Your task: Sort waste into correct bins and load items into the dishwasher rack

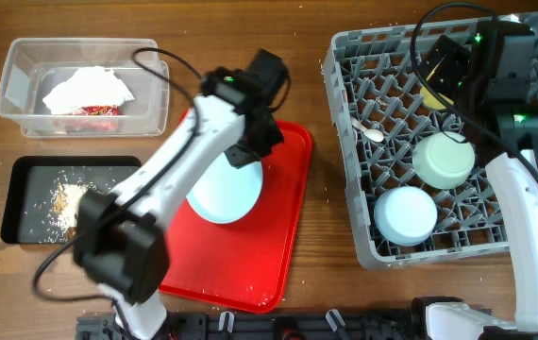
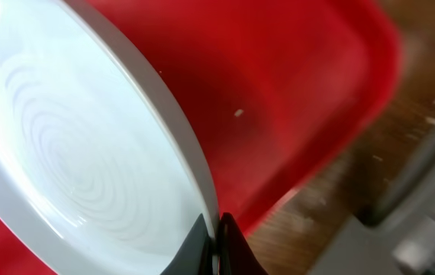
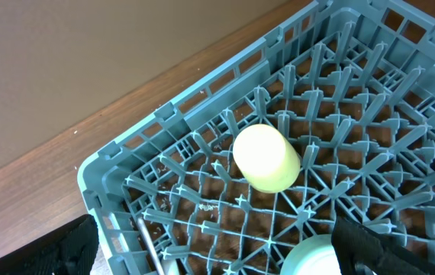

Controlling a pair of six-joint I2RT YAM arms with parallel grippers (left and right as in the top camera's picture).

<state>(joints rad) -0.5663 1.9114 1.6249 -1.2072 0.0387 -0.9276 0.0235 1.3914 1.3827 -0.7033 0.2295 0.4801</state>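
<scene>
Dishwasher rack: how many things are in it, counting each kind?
Bowls: 2 (mint-green bowl, pale blue bowl)
Cups: 1 (yellow cup)
Spoons: 1 (white spoon)
Total: 4

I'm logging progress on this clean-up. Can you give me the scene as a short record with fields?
left gripper: shut on the pale blue plate at its rim, over the red tray
right gripper: open, above the yellow cup
dishwasher rack: yellow cup, mint-green bowl, pale blue bowl, white spoon
clear tub: white napkins, red-and-white wrappers
black tray: rice-like scraps
</scene>
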